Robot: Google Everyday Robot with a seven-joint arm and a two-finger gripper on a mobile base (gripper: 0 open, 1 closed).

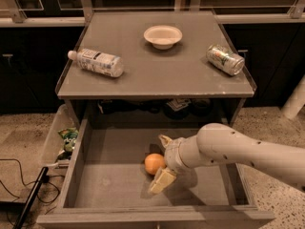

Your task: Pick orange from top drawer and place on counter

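Observation:
The orange (153,163) lies on the grey floor of the open top drawer (109,180), near its middle. My gripper (161,162) reaches in from the right on a thick white arm and is open. One finger (162,180) is just in front of the orange and the other finger (165,140) is just behind it, so the fruit sits between them at their tips. The grey counter (157,73) is above the drawer.
On the counter lie a plastic bottle (97,62) on its side at left, a white bowl (163,36) at the back middle and a tipped can (224,59) at right. A pale bin with a green snack bag (66,141) stands left of the drawer. Cables (19,194) lie on the floor.

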